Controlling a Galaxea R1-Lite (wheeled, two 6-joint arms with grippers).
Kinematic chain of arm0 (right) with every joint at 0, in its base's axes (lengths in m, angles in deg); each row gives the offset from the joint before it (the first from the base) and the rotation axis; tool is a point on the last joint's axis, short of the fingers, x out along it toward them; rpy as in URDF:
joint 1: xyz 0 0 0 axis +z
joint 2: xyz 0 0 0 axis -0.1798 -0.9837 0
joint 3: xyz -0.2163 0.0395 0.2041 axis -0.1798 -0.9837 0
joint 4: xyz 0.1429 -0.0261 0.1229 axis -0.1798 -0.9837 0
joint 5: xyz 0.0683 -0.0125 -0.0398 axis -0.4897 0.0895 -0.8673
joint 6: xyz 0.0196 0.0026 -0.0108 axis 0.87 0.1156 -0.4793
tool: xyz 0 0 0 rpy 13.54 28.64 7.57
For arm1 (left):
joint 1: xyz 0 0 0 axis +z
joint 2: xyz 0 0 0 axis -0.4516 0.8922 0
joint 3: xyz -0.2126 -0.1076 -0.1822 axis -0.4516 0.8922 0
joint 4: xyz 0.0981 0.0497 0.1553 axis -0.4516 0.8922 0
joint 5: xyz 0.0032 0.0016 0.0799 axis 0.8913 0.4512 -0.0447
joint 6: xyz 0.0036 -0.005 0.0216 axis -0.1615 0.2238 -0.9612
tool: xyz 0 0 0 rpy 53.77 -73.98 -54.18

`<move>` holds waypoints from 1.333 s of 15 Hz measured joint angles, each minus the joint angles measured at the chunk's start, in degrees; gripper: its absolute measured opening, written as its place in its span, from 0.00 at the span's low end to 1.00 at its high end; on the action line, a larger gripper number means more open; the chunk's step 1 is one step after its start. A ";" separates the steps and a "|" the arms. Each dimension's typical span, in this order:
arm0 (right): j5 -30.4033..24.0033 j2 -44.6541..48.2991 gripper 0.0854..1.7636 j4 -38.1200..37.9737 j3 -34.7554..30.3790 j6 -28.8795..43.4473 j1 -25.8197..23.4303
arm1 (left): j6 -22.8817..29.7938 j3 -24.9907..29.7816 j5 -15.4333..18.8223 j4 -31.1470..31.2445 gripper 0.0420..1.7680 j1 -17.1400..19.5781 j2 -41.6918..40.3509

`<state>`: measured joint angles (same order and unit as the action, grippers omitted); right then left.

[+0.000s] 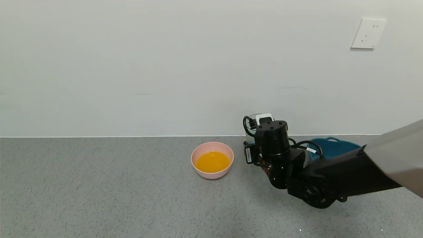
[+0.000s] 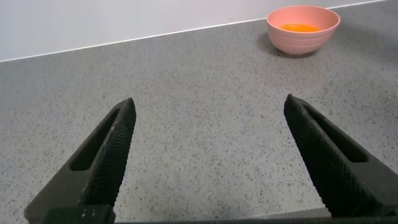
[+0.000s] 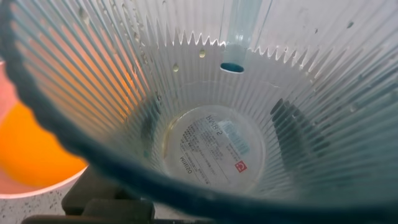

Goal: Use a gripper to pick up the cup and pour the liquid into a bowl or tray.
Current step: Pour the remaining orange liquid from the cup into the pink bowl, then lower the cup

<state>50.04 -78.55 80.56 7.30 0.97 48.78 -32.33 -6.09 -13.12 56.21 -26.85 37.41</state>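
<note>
Orange liquid (image 1: 212, 161) fills the pink bowl (image 1: 228, 170); the right gripper (image 1: 256, 137) holds the emptied cup (image 3: 211, 143), the pour looks done; left gripper (image 2: 211, 155) gapes idle

You have a grey speckled countertop (image 1: 99, 198) running back to a plain white wall (image 1: 165, 66). A white wall socket (image 1: 368, 33) sits high on the wall at the right. 1 dark teal tray (image 1: 333, 145) stands near the wall, seemingly partly hidden
</note>
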 joint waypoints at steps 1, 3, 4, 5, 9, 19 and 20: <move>0.00 -0.99 0.73 2.15 -1.02 0.15 -0.12 | 0.00 0.00 0.02 0.00 0.97 0.00 0.00; 0.00 -2.40 0.73 4.80 -2.43 0.61 -0.65 | 0.00 0.00 0.00 0.00 0.97 0.00 0.00; 0.02 -2.95 0.73 5.51 -2.97 1.50 -0.96 | 0.00 0.00 0.02 0.00 0.97 0.00 0.00; 0.00 -3.41 0.73 5.84 -3.45 2.49 -1.16 | 0.00 0.00 0.00 0.00 0.97 0.00 0.00; -1.13 -4.93 0.73 6.29 -3.82 7.28 -2.84 | -0.02 0.00 0.00 0.00 0.97 0.00 0.00; -4.50 -10.64 0.73 10.18 -1.41 7.58 -6.29 | 0.00 0.00 0.00 0.00 0.97 0.00 0.00; -4.50 -11.52 0.73 10.73 -0.72 7.31 -6.64 | 0.00 0.00 0.02 0.00 0.97 0.00 0.00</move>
<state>45.54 -90.07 91.28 6.58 8.28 42.14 -32.33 -6.09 -13.10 56.21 -26.85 37.41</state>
